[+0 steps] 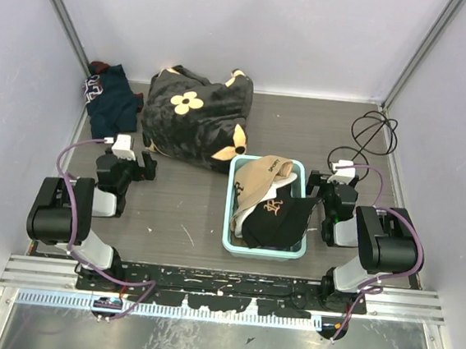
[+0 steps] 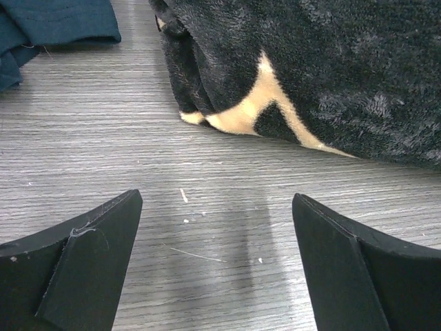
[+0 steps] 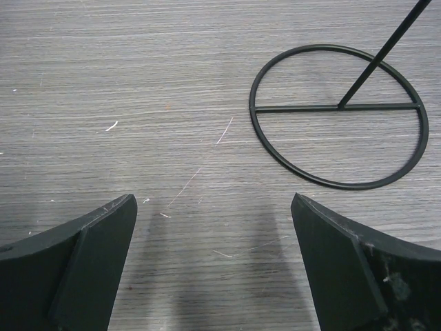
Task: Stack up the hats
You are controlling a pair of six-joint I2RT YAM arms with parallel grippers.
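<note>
Both grippers are wide open and hold nothing; the hats sit in a tub between them.

The left gripper (image 2: 215, 200) has its two fingers spread far apart over the bare wood table (image 2: 207, 172), touching nothing. A fluffy black blanket with tan flowers (image 2: 324, 76) lies just ahead of it, to the right. The right gripper (image 3: 213, 200) is spread wide too, over bare table, with a black wire ring (image 3: 337, 117) ahead on its right. The light blue tub (image 1: 232, 199) sits just to its left. Inside, the tan cap (image 1: 266, 178) lies slanted from the far right corner to the near left. The black cap (image 1: 276, 220) lies nearer, logo up. I cannot tell which way its brim points.
</note>
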